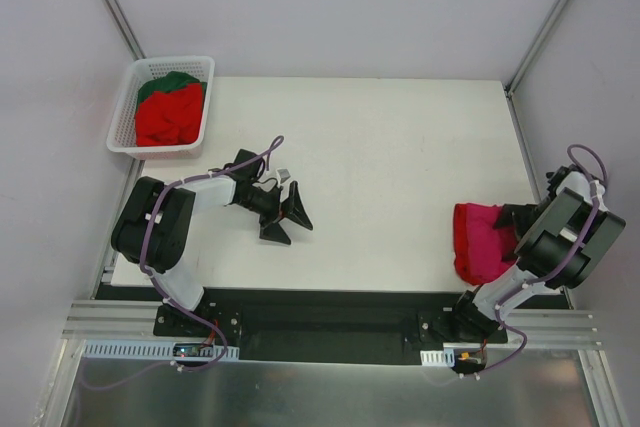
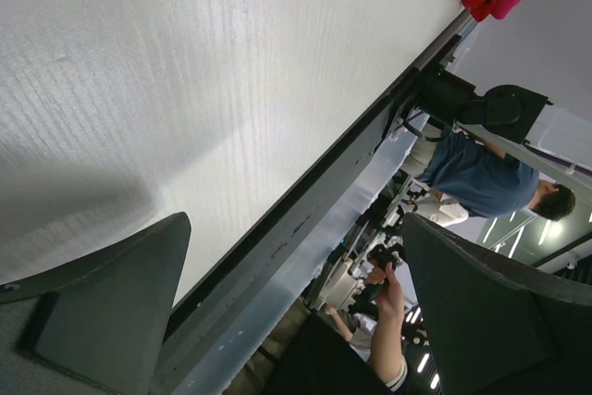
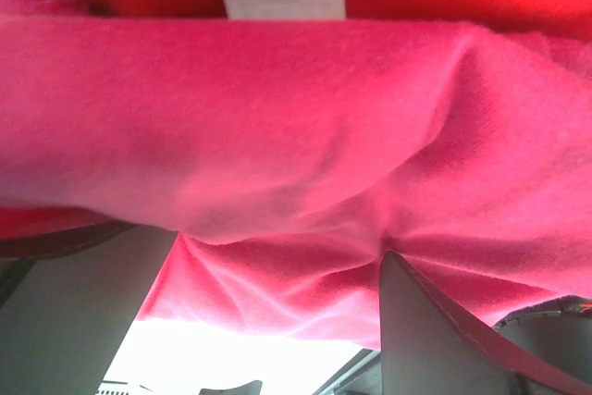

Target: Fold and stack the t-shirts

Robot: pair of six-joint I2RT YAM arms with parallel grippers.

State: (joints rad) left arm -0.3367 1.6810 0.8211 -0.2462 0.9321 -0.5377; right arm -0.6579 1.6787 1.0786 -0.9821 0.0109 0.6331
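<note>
Magenta t-shirt (image 3: pixel 296 136) stacked with a red t-shirt (image 1: pixel 472 219) at the counter's (image 1: pixel 380 147) right edge, right claw (image 3: pixel 277 247) spread close against it, pinching nothing; left claw (image 1: pixel 288 219) spread over the counter; best draw right claw clear without dragging it.

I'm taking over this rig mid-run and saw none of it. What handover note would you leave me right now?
Left gripper: open, empty, over the bare table, left of centre.
Right gripper: open, right up against the magenta shirt; no grip seen.
Shirts: the magenta shirt and the stacked red shirt lie piled at the table's near right edge. The second red shirt and the dark green shirt sit crumpled in the white basket at the far left corner.
Done: apparently two shirts stacked on the right.
Left: take out, fold and stack the two in the basket.
</note>
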